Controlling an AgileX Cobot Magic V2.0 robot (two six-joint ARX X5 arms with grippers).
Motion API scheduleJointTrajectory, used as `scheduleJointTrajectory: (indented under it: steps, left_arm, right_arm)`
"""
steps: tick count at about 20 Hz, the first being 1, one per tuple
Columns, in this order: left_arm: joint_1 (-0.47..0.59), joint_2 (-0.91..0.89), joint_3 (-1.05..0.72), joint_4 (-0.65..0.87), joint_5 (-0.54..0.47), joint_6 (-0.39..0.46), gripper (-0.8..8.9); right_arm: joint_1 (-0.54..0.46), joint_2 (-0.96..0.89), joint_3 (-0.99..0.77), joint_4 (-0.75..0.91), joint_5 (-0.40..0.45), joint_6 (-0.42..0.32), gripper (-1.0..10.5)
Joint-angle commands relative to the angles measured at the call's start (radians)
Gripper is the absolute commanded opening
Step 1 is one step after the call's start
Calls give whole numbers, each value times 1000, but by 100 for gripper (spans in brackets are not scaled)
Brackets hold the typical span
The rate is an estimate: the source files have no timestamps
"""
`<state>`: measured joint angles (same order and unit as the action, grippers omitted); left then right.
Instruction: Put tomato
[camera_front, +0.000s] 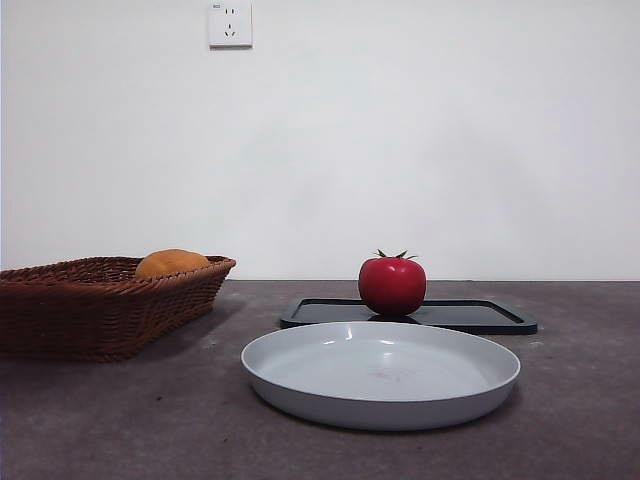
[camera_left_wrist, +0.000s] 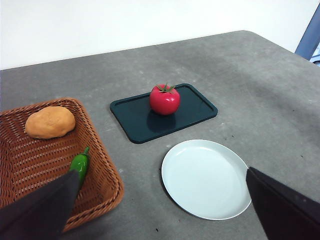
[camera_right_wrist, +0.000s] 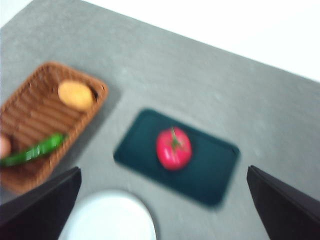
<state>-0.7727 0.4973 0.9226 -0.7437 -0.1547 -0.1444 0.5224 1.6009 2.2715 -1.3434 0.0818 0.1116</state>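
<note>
The glossy red tomato (camera_front: 392, 285) with a green stem stands upright on a dark rectangular tray (camera_front: 470, 316). It also shows in the left wrist view as the tomato (camera_left_wrist: 164, 99) on the tray (camera_left_wrist: 135, 119), and blurred in the right wrist view as the tomato (camera_right_wrist: 173, 148) on the tray (camera_right_wrist: 215, 172). My left gripper (camera_left_wrist: 160, 210) is open, high above the table and holding nothing. My right gripper (camera_right_wrist: 162, 210) is open too, high over the tray side. Neither arm shows in the front view.
A white round plate (camera_front: 300, 375) lies in front of the tray, nearest the camera. A brown wicker basket (camera_front: 60, 310) at the left holds an orange-yellow bread roll and a green pepper (camera_left_wrist: 80, 162).
</note>
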Motion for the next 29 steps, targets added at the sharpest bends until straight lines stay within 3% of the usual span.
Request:
scheduleJointTrajectory:
  steps: [1,6,14,18,20,29]
  left_arm:
    - [-6,4,10,11,-2,0,626]
    - [-6,4,10,11,-2,1,626]
    - [-6,4,10,11,-2,0,626]
    - [-6,4,10,11,-2,0,626]
    - [-6,4,10,12,-2,0,626]
    - [-6,4,10,11,-2,0,626]
  right_arm:
    - [8,-139,-163,-85,5,-5,696]
    - [7,-507,-588,-85,135,-5,696]
    - [7,-980,-1049,-56,134,3,696]
    - [7,-1167,-1205,251,-43,31,696]
    - [7,-1202,-1249,310,-113,29,696]
    - [7,-1205,-1278,327,-108,12,696]
